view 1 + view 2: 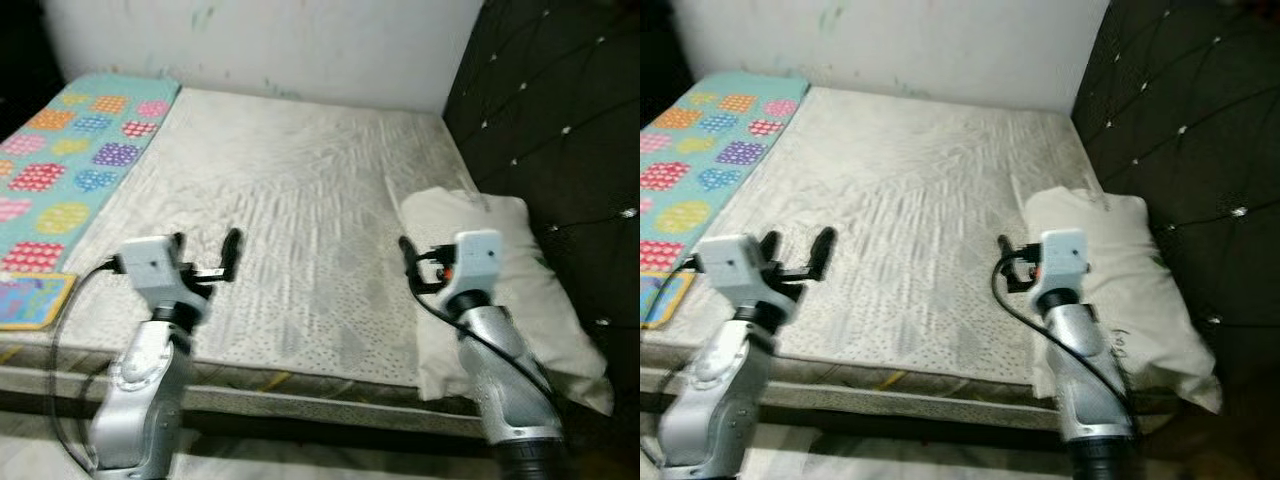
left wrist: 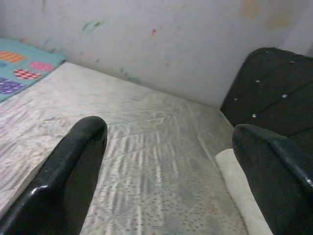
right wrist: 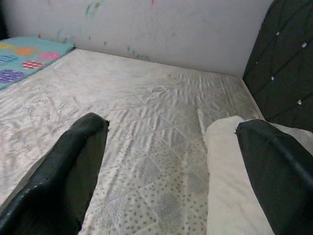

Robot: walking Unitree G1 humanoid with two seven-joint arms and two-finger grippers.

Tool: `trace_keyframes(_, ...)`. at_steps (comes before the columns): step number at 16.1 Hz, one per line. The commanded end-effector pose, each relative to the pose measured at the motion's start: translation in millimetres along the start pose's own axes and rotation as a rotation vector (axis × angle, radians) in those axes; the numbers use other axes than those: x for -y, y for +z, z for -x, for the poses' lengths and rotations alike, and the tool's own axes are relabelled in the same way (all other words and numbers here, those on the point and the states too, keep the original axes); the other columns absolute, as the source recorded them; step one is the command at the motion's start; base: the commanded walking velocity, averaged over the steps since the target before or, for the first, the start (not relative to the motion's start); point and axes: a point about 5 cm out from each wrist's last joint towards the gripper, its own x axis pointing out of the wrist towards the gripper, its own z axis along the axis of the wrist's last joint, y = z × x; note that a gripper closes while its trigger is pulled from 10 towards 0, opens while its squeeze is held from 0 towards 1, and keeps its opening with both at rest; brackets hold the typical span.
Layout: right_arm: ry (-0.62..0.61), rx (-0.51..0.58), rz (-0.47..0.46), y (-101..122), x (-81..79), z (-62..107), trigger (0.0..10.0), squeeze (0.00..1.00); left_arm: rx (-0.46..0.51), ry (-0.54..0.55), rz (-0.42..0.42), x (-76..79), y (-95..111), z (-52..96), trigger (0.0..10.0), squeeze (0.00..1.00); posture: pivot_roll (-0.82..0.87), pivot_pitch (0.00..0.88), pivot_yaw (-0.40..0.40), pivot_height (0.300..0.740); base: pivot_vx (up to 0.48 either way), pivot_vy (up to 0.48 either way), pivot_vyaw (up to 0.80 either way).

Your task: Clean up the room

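A white pillow [image 1: 520, 290] lies at the right side of a bare grey-white quilted mattress [image 1: 300, 180], against the black headboard. My right gripper [image 1: 418, 265] hovers open at the pillow's left edge; in the right wrist view mostly bare mattress shows between its spread fingers [image 3: 73, 166], with the pillow at and behind the right finger. My left gripper [image 1: 207, 246] is open over the mattress's front left part, holding nothing. A teal blanket [image 1: 70, 170] with coloured patches lies folded along the left side of the bed.
A black tufted headboard [image 1: 560, 120] rises on the right. A marked white wall [image 1: 300, 40] runs behind the bed. A flat colourful sheet or book [image 1: 30, 298] rests at the front left corner. The mattress's front edge [image 1: 300, 385] is just below my arms.
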Motion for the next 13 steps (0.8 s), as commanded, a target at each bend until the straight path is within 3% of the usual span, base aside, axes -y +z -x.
trace_keyframes(1,-0.020,0.010,0.014,4.2,8.7,0.2,10.0,0.00,0.014,-0.019,0.008,5.0,2.6,-1.0,10.0,0.00,-0.03,0.000,-0.050,0.740,0.000,0.000,0.00)
trace_keyframes(7,-0.012,0.010,0.020,4.2,8.7,-0.7,10.0,0.00,0.014,-0.006,0.017,3.8,2.0,-1.3,10.0,0.00,-0.03,0.000,-0.053,0.740,0.000,0.000,0.00)
trace_keyframes(13,-0.007,0.008,0.028,3.8,9.6,-1.3,10.0,0.00,0.022,-0.022,0.018,6.7,2.2,-1.5,10.0,0.00,-0.03,0.000,-0.058,0.740,0.306,0.000,0.00)
